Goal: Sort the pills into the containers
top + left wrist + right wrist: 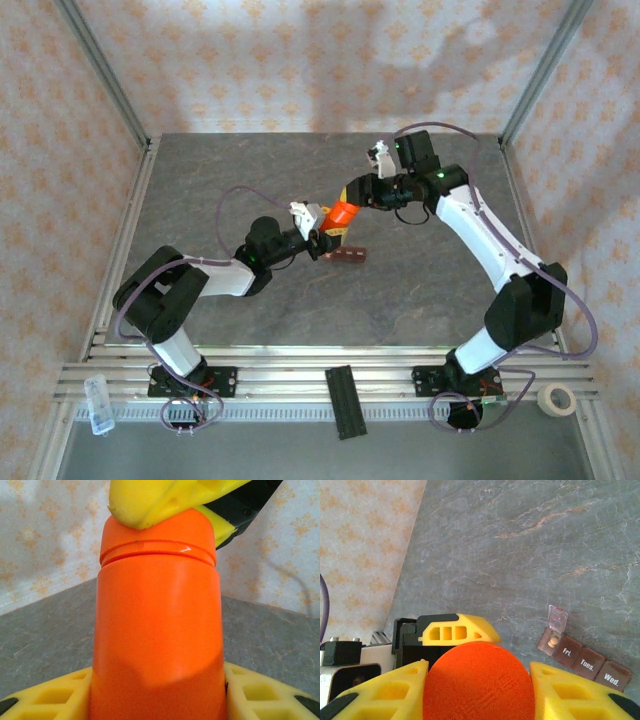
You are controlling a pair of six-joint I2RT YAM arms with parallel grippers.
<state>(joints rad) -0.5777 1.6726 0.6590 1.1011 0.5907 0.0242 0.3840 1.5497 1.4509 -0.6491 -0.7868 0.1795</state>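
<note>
Pill organizer (582,660) is lying on the table (520,555); left jaws are clenching an orange bottle (157,645), right jaws gripping its cap (477,680).

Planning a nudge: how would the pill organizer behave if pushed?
The pill organizer looks like small thin plastic, so probably light and stiff. Lying flat, it should slide rather than tip. Its raised lid might flip shut if bumped.

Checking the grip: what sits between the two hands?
The orange plastic bottle: left hand grips its body, right hand its top, in the top view.
</note>
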